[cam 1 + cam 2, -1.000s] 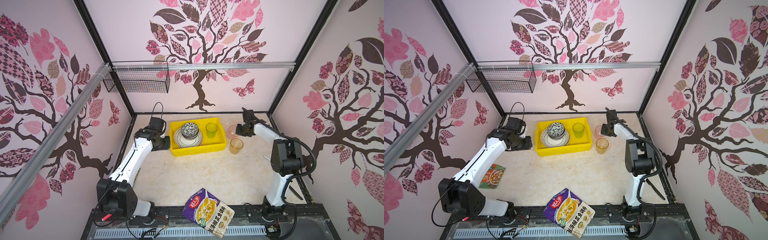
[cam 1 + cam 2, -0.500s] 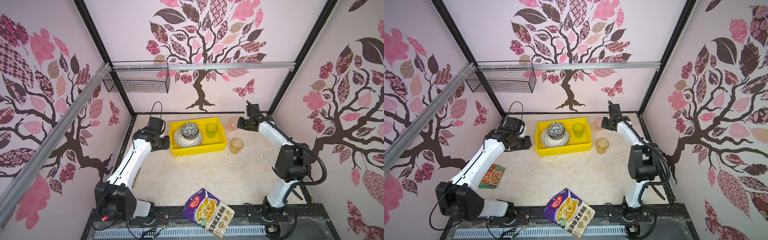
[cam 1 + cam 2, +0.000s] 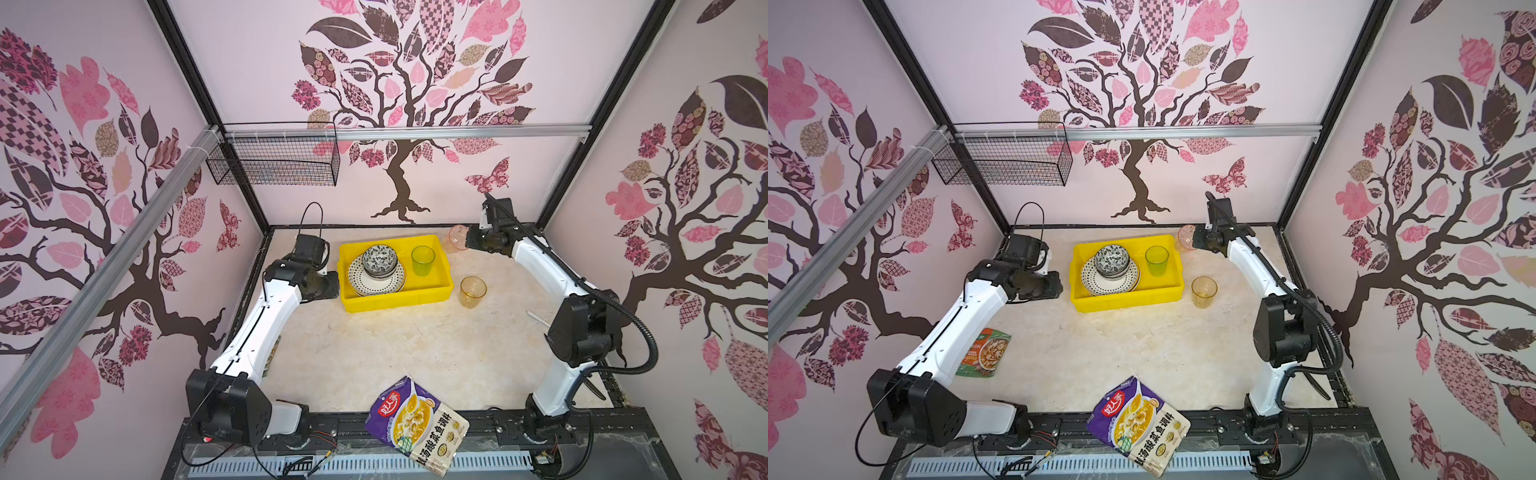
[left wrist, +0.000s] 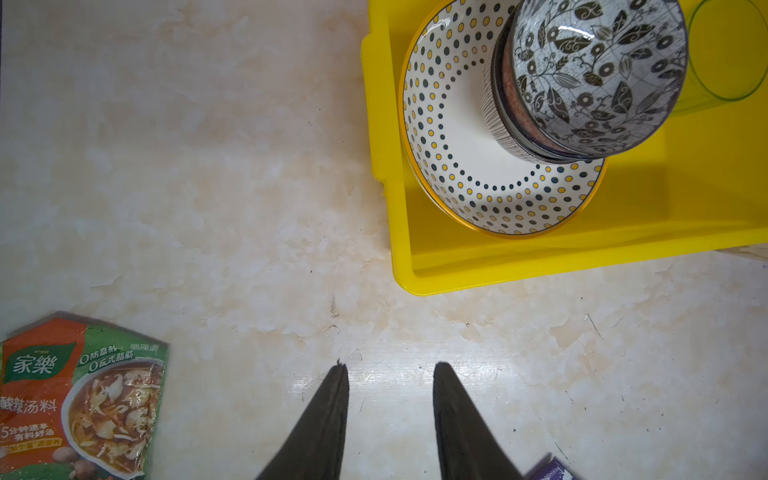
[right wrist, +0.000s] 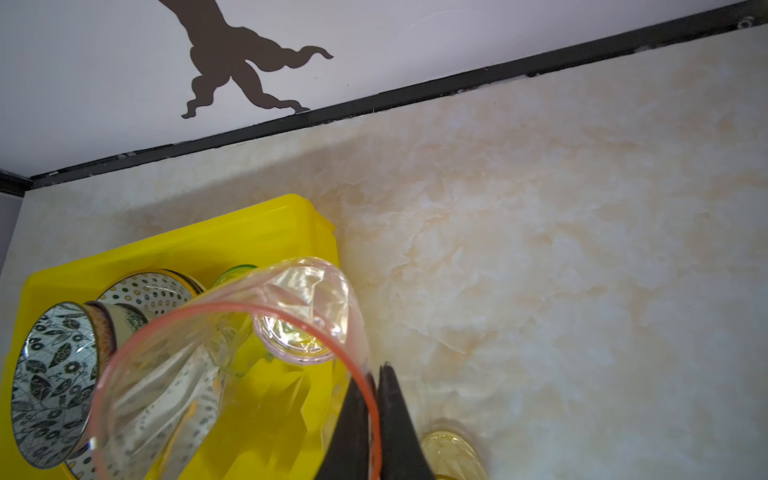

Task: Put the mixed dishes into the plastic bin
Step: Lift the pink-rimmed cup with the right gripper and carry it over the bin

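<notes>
- The right gripper (image 5: 376, 370) was clenched on the rim of the pink tumbler (image 5: 291, 299), with one finger inside the wall and one outside.
- The tumbler hung tilted by the far right corner of the yellow bin (image 3: 395, 301).
- The left gripper (image 4: 388, 365) was released and empty, its fingers apart above the bare bench (image 3: 395, 353), just beside the bin's left wall.
- Inside the bin lay a dotted plate (image 3: 361, 282) carrying a stack of bowls (image 3: 379, 259), with a green tumbler (image 3: 423, 260) upright beside them.
- An amber tumbler (image 3: 473, 291) stood upright on the bench, outside the bin's right wall.
- A purple pouch (image 3: 417, 424) lay at the bench's near edge, and a green-orange packet (image 3: 986, 353) lay beside the left arm.
</notes>
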`<control>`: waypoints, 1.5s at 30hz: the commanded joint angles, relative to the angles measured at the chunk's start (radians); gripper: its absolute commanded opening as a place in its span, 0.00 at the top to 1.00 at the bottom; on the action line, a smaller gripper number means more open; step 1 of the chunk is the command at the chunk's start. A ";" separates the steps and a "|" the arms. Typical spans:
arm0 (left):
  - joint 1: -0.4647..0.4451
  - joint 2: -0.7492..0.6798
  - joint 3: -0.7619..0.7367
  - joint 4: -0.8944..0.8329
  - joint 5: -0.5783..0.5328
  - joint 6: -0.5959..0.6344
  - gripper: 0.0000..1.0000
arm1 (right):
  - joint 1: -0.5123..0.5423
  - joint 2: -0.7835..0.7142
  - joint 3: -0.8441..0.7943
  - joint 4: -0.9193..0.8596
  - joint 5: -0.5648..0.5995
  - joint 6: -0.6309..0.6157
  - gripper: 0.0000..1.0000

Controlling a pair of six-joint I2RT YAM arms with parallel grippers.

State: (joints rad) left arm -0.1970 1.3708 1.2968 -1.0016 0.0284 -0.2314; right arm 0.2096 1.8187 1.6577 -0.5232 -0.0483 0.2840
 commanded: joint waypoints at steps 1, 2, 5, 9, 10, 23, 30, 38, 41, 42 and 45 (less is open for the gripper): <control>-0.005 -0.023 -0.007 0.000 0.001 0.007 0.62 | 0.023 -0.053 0.061 -0.032 0.008 -0.028 1.00; -0.005 -0.024 -0.007 0.000 0.001 0.007 0.62 | 0.029 -0.053 0.068 -0.035 0.006 -0.030 1.00; -0.004 -0.026 -0.007 0.000 0.001 0.007 0.62 | 0.040 -0.046 0.088 -0.044 -0.007 -0.030 1.00; -0.005 -0.029 -0.009 0.003 0.002 0.009 0.62 | 0.056 -0.030 0.112 -0.054 -0.020 -0.030 1.00; -0.004 -0.030 -0.010 0.004 0.002 0.008 0.62 | 0.061 -0.025 0.118 -0.057 -0.027 -0.031 1.00; -0.004 -0.023 -0.021 0.009 0.002 0.010 0.62 | 0.131 0.082 0.257 -0.148 -0.036 -0.073 1.00; -0.005 -0.016 -0.028 0.015 0.001 0.010 0.62 | 0.165 0.140 0.328 -0.213 0.017 -0.113 1.00; -0.004 0.000 -0.027 0.020 0.001 0.014 0.62 | 0.179 0.204 0.400 -0.268 0.049 -0.140 1.00; -0.005 0.007 -0.025 0.020 -0.001 0.016 0.62 | 0.180 0.226 0.424 -0.283 0.065 -0.150 1.00; -0.005 0.009 -0.024 0.022 -0.001 0.017 0.62 | 0.181 0.233 0.432 -0.291 0.070 -0.153 1.00; -0.004 0.016 -0.023 0.022 -0.002 0.020 0.62 | 0.182 0.255 0.452 -0.303 0.083 -0.160 1.00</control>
State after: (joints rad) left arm -0.1970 1.3781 1.2938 -0.9951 0.0284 -0.2298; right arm 0.3862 2.0354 2.0594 -0.7959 0.0067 0.1410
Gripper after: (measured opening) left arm 0.381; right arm 0.074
